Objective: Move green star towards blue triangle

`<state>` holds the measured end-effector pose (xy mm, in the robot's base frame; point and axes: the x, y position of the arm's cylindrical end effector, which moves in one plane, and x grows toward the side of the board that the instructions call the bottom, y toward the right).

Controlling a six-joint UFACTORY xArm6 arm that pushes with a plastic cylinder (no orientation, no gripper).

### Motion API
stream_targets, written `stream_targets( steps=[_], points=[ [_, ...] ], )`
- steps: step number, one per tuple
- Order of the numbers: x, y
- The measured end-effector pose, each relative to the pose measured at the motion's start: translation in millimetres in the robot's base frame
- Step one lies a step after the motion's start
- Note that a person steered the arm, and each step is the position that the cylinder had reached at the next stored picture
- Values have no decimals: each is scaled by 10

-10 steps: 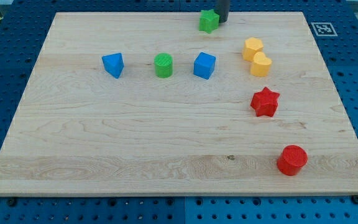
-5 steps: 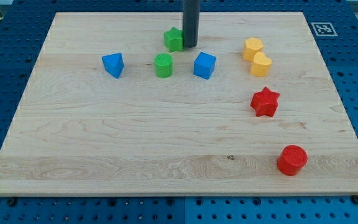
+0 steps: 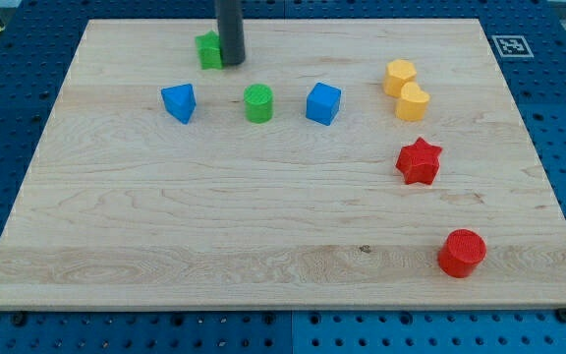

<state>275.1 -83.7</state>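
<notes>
The green star (image 3: pixel 208 50) lies near the view's top, left of centre, partly hidden by the dark rod. My tip (image 3: pixel 231 63) touches the star's right side. The blue triangle (image 3: pixel 179 102) lies below and a little left of the star, a short gap away.
A green cylinder (image 3: pixel 258 103) and a blue cube (image 3: pixel 323 103) sit in a row to the right of the triangle. Two yellow blocks (image 3: pixel 405 88) lie at the upper right, a red star (image 3: pixel 420 161) below them, a red cylinder (image 3: pixel 461 253) at the lower right.
My tip has pushed the green star leftward along the top of the board, from above the blue cube to above and right of the blue triangle. The other blocks have not moved.
</notes>
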Motion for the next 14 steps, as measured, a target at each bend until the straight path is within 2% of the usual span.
stream_targets(
  steps=[3,6,8,10,14],
  points=[
    [-582,-595],
    [-588,-1189],
    [-491,-1196],
    [-144,-1162],
    [-117,-851]
  ],
)
